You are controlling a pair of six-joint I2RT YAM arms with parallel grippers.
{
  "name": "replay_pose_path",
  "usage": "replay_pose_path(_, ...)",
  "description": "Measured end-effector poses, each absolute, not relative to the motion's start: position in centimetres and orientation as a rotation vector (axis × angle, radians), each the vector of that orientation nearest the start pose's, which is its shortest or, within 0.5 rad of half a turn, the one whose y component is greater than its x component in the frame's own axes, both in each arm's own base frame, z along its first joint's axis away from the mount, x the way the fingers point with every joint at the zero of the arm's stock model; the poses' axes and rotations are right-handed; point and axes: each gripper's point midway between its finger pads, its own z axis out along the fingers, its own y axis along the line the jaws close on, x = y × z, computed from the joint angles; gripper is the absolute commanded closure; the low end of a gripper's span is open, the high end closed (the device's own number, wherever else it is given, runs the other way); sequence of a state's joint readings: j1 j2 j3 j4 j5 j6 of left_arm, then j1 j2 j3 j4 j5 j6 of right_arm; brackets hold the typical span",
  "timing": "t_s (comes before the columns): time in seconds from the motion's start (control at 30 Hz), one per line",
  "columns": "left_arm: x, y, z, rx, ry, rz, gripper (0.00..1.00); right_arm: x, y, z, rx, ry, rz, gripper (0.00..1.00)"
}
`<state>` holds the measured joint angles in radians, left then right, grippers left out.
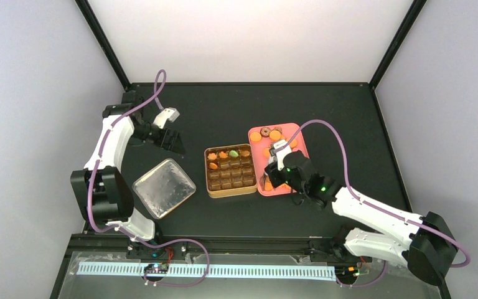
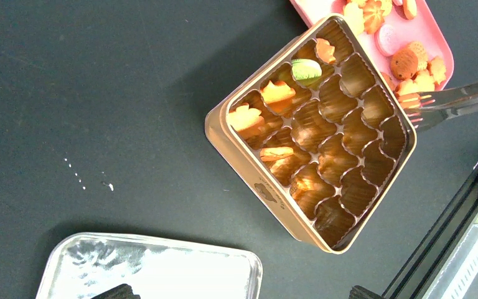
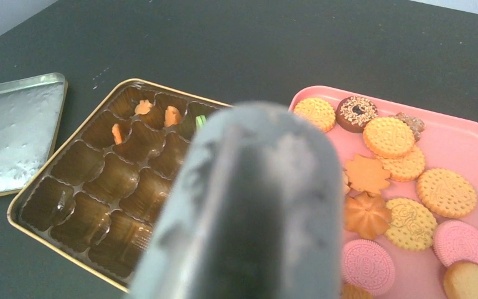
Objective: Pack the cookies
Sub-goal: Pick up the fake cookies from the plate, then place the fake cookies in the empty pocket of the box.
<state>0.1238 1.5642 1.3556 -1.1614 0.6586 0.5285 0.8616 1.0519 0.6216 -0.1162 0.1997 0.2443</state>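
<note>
The right pincer (image 1: 278, 169) pinches the metal tongs (image 2: 460, 98), and their tips are among the cookies (image 3: 389, 137) on the pink tray (image 3: 473, 134). Most cookies lie there; a few already sit in compartments of the tin (image 2: 249, 168). I think the tongs should close softly on one cookie only, then rise straight. The tong tips show only in the left wrist view, since a grey blur blocks the right wrist view. The left pincer (image 1: 175, 144) is spread, apart from the tin.
</note>
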Motion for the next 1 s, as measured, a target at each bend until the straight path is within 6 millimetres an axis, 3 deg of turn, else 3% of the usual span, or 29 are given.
replay_pose_path(0.2,32.3,-6.6,18.0,0.62,2.57,-0.771,0.09,25.2,23.7,17.0,-0.527,2.064,0.432,0.81)
replay_pose_path(0.43,32.3,-6.6,18.0,0.625,2.568,-0.769,0.09,25.4,23.7,17.9,-0.533,2.045,0.419,0.82)
replay_pose_path(0.53,32.3,-6.6,17.9,0.627,2.568,-0.769,0.09,25.6,23.8,20.0,-0.528,2.006,0.423,0.82)
replay_pose_path(0.8,32.3,-6.4,17.9,0.621,2.571,-0.769,0.06,26.6,24.8,28.6,-0.504,1.836,0.47,0.81)
replay_pose_path(0.9,32.1,-6.3,17.5,0.612,2.579,-0.774,0.03,27.2,26.5,30.3,-0.536,1.809,0.504,0.81)
replay_pose_path(1.0,31.8,-6.2,17.0,0.6,2.594,-0.784,0.01,28.1,29.1,30.6,-0.59,1.813,0.542,0.81)
